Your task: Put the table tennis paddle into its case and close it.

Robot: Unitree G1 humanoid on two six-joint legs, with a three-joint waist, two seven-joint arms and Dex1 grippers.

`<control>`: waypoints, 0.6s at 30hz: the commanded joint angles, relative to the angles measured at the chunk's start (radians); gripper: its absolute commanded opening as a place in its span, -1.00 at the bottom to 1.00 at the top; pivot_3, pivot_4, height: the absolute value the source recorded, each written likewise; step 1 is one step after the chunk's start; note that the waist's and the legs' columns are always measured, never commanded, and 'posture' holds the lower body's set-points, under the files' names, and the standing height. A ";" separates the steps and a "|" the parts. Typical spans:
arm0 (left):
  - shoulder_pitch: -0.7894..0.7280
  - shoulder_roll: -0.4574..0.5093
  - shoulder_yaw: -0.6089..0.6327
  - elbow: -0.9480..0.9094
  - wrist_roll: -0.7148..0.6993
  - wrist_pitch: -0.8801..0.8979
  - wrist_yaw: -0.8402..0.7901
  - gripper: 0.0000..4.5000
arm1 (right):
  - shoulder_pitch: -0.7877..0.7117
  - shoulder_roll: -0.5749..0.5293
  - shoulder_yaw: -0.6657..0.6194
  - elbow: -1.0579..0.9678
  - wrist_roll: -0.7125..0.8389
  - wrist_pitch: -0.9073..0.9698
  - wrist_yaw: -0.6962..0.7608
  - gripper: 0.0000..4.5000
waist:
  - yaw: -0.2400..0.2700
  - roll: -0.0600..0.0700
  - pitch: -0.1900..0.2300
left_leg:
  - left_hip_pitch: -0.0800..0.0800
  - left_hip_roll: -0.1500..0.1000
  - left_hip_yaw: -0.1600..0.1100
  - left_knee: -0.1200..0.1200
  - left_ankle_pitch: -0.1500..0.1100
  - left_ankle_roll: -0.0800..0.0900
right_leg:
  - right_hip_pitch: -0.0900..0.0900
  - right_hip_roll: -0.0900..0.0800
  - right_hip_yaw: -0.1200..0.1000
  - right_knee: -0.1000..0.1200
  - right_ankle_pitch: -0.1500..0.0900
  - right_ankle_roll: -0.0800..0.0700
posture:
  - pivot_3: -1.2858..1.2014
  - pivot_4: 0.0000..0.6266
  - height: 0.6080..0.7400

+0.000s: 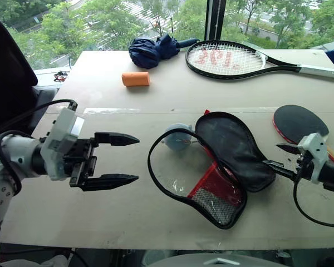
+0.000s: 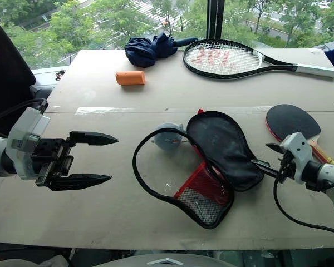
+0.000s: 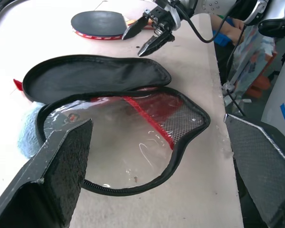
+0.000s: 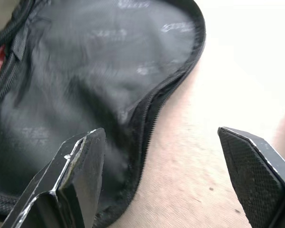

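The case (image 1: 211, 167) lies unzipped and spread open in the middle of the surface (image 1: 100, 211), its black flap folded back to the right and the clear and red mesh half facing up. A fuzzy grey-blue ball charm (image 1: 177, 137) rests against its far edge. The table tennis paddle (image 1: 298, 122) lies flat, outside the case, further right. The left claw (image 1: 117, 158) hovers left of the case, fingers wide apart, holding nothing. The right claw (image 1: 281, 158), fingers apart, sits just beside the flap's edge, probably not touching it
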 commanded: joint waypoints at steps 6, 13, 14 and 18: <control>-0.070 0.017 -0.025 -0.014 -0.037 0.018 -0.012 1.00 | -0.095 -0.088 -0.096 0.320 -0.137 -0.033 -0.127 0.56 | -0.002 0.000 0.000 | 0.001 0.001 0.003 0.000 0.000 0.000 | 0.000 0.001 0.002 0.000 0.001 -0.001 | 0.03 -0.52 1.00; -0.094 0.014 -0.043 -0.004 -0.017 0.011 -0.027 1.00 | -0.237 -0.154 0.019 0.594 -0.205 0.041 -0.069 0.45 | -0.022 0.000 0.000 | 0.001 0.004 0.007 0.000 0.000 0.000 | -0.001 0.002 0.004 0.001 0.001 -0.001 | 0.03 -0.52 1.00; -0.091 0.013 -0.042 -0.006 -0.016 0.009 -0.027 1.00 | -0.244 -0.162 0.031 0.610 -0.210 0.054 -0.061 0.30 | -0.022 0.000 0.000 | 0.001 0.004 0.007 0.000 0.000 0.000 | -0.001 0.002 0.004 0.001 0.001 -0.001 | 0.03 -0.52 1.00; -0.077 0.007 -0.024 -0.014 -0.018 0.008 -0.025 1.00 | -0.252 -0.171 0.028 0.603 -0.188 0.062 -0.016 -0.30 | -0.024 0.000 0.000 | 0.001 0.004 0.007 0.000 0.000 0.000 | -0.001 0.002 0.005 0.001 0.001 -0.001 | 0.03 -0.52 1.00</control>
